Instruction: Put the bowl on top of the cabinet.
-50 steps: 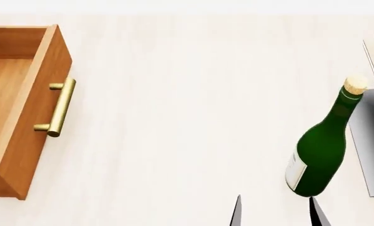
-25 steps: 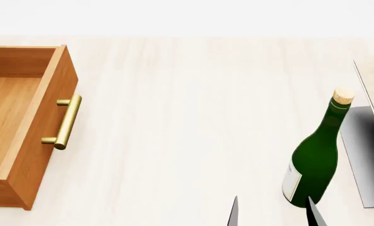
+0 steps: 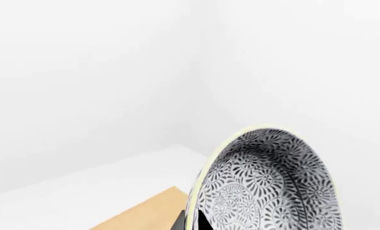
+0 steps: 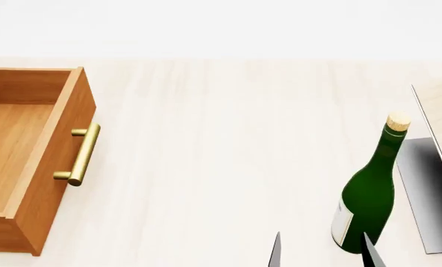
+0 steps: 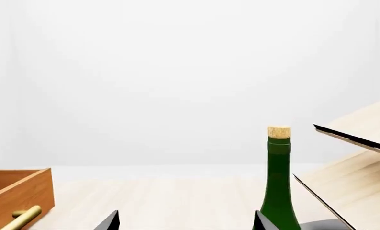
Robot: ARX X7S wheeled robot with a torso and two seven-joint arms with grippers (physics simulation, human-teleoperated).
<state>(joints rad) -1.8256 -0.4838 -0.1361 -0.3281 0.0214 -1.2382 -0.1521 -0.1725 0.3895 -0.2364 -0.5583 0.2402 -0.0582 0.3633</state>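
Note:
In the left wrist view the bowl (image 3: 266, 187), white with a grey floral pattern, hangs tilted on its side in the air. My left gripper (image 3: 191, 224) is shut on its rim, one dark finger on each side. A tan wooden surface (image 3: 145, 215) lies below it. The cabinet (image 4: 47, 167) shows in the head view at the left as an orange-brown open drawer with a brass bar handle (image 4: 80, 154). The bowl and left gripper are outside the head view. My right gripper (image 4: 323, 253) is open and empty near the front edge, just left of the bottle.
A green corked bottle (image 4: 366, 200) stands upright at the right on the pale table (image 4: 221, 139). Beside it is a light-wood slanted rack (image 4: 438, 111) on a dark base (image 4: 429, 194). The right wrist view shows the bottle (image 5: 278, 182), the rack (image 5: 356, 167) and the drawer (image 5: 17, 196).
The head view has tilted up: drawer, bottle and rack sit lower in the picture and more white wall shows. The right gripper's fingertips hold the same place.

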